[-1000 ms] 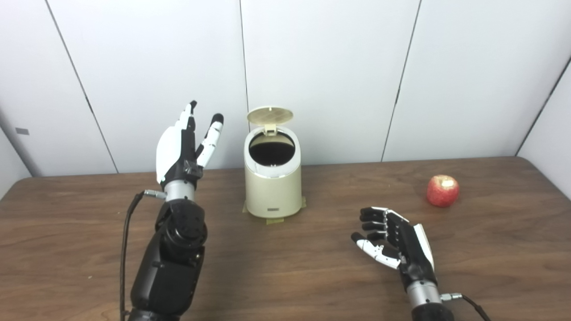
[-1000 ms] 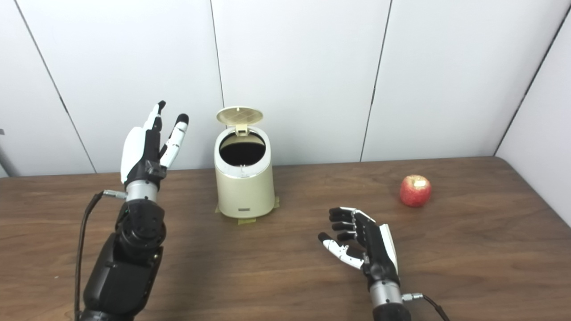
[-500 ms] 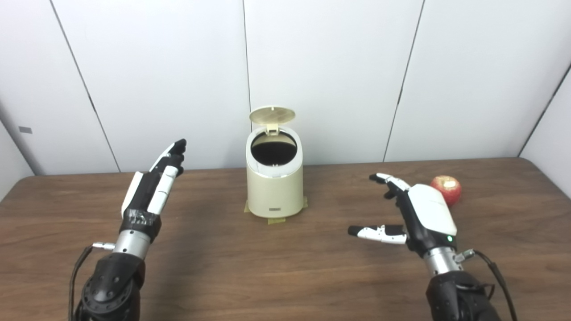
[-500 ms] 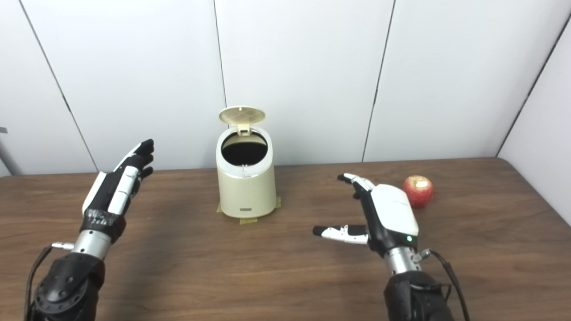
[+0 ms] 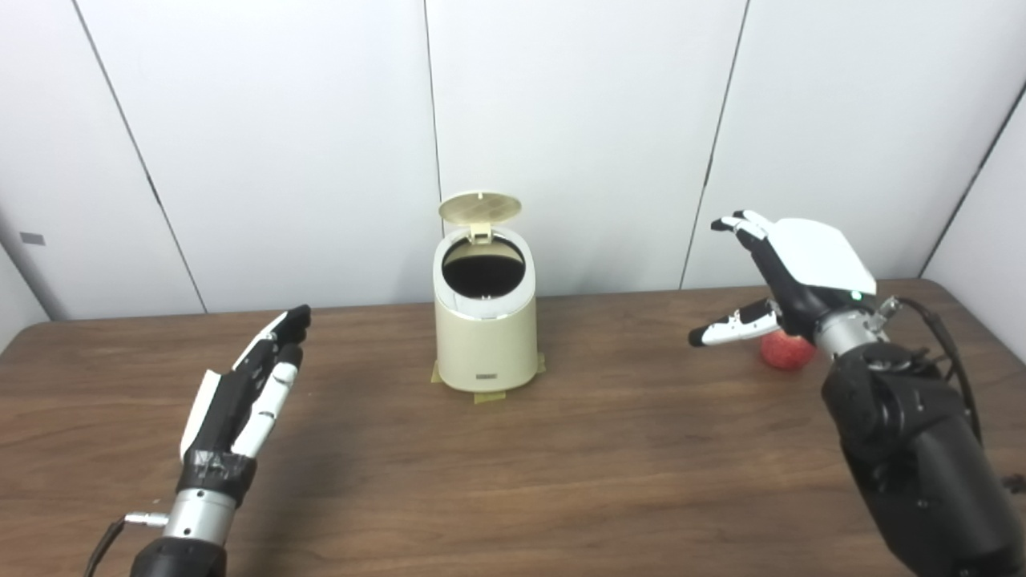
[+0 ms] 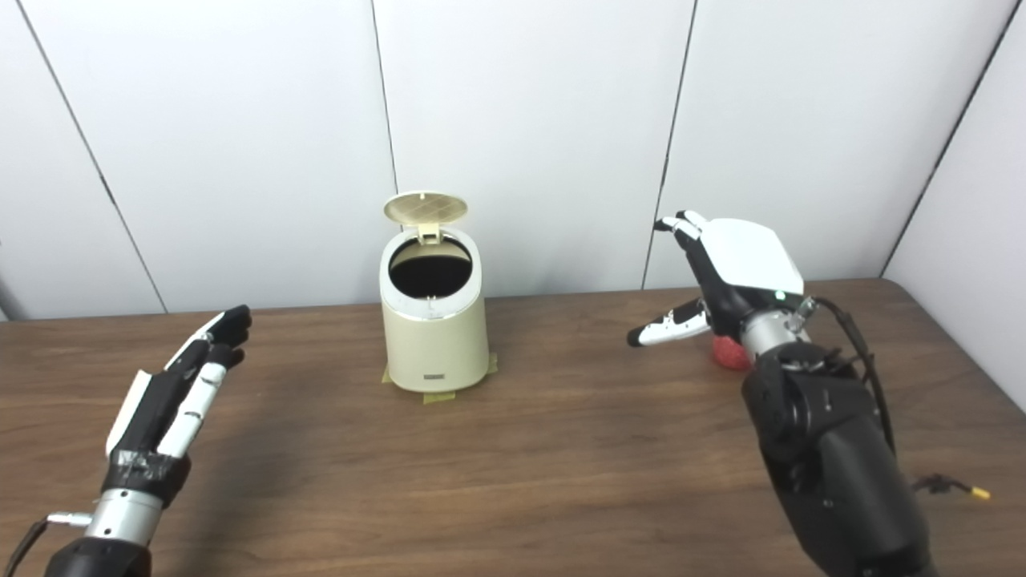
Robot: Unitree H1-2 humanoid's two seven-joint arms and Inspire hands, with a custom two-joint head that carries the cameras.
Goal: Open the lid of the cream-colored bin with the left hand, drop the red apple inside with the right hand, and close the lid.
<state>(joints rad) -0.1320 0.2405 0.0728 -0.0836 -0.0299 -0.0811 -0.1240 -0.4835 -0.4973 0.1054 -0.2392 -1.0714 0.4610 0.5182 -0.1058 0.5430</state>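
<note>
The cream-colored bin (image 5: 486,332) stands on the brown table (image 5: 561,473), at about 12 o'clock from the middle of the table, near the white wall (image 5: 577,120). Its lid (image 5: 479,207) is tipped up at the back, so the dark round hole shows. Bits of tape (image 5: 490,396) peek out under the bin.

The left hand (image 5: 244,397) is up in the air at about 8 o'clock, well apart from the bin. It is flat, its fingers are straight and it holds nothing.

The right hand (image 5: 789,272) is up in the air at about 2 o'clock. Its fingers are held together, its thumb sticks out toward the bin, and it holds nothing.

The red apple (image 5: 784,351) sits on the table at about 2 o'clock, behind the right wrist. I cannot tell if the hand touches it. In the left eye view a good part of the apple shows under the wrist. In the right eye view only a small red bit shows beside the wrist. The right eye view also shows a thin wire with a yellow tip (image 6: 976,494) at the right arm.
</note>
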